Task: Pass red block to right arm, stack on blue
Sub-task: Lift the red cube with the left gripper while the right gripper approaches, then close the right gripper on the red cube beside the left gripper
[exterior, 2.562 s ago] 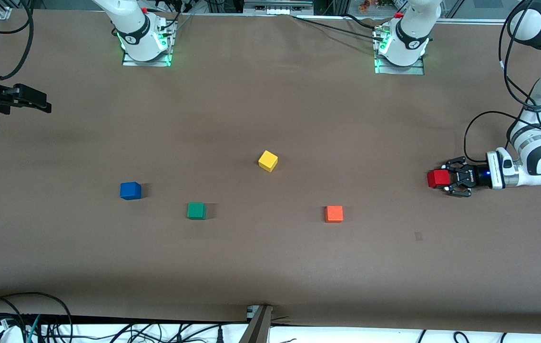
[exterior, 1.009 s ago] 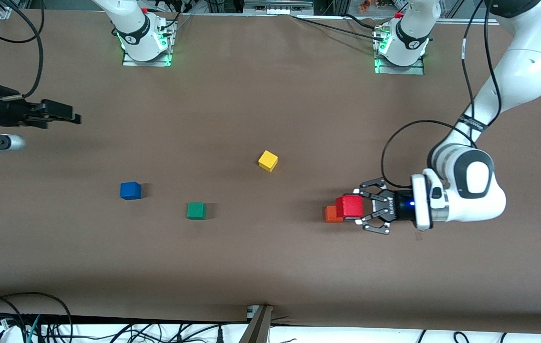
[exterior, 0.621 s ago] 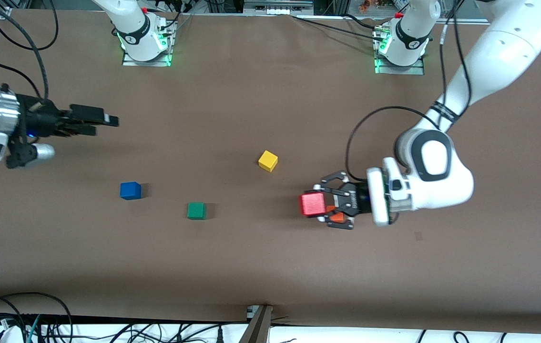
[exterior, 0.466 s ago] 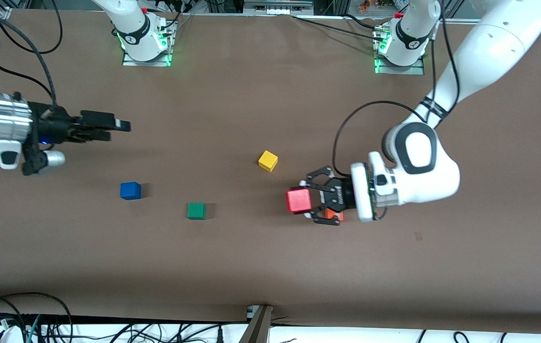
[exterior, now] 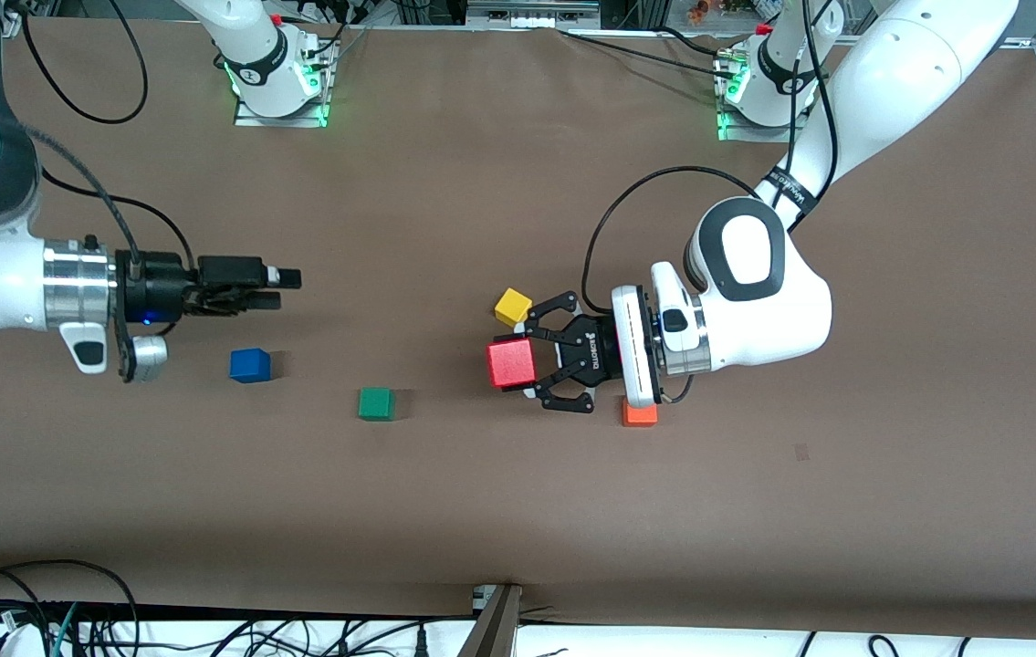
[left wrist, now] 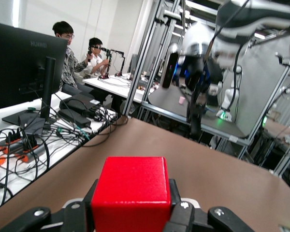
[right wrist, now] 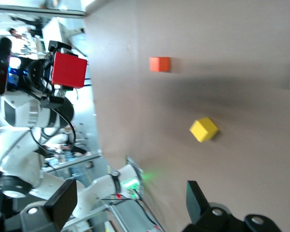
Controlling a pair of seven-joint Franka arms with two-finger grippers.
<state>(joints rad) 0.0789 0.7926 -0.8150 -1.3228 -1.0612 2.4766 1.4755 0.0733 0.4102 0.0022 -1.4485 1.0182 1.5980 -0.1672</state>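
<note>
Over the middle of the bench, your left gripper (exterior: 538, 365) is clamped on the red block (exterior: 510, 363), carrying it in the air with its fingers pointed sideways toward the right arm's end. That level hold looks deliberate: it leaves the block's outer face and its top and bottom faces bare, so the other gripper has something free to close on (a grip from above would have covered more of the cube). The left wrist view bears this out, with the red block (left wrist: 131, 193) pinched at its sides and its front face fully clear.

Your right gripper (exterior: 253, 286) hangs above the bench toward the right arm's end, fingers aimed back at the block and well apart from it. Its fingers stand spread in the right wrist view, ready to take the cube. The blue cube (exterior: 250, 365) sits on the bench just beside that gripper and nearer the front edge, so the stacking move after the handover should be short.

Some things you cannot read fully. The orange cube (exterior: 640, 415) is partly covered by the left wrist, and the yellow cube (exterior: 512, 306) is nearly touched by a gripper link in the front view. The green cube (exterior: 376, 403) is cut off at the edge of the right wrist view.
</note>
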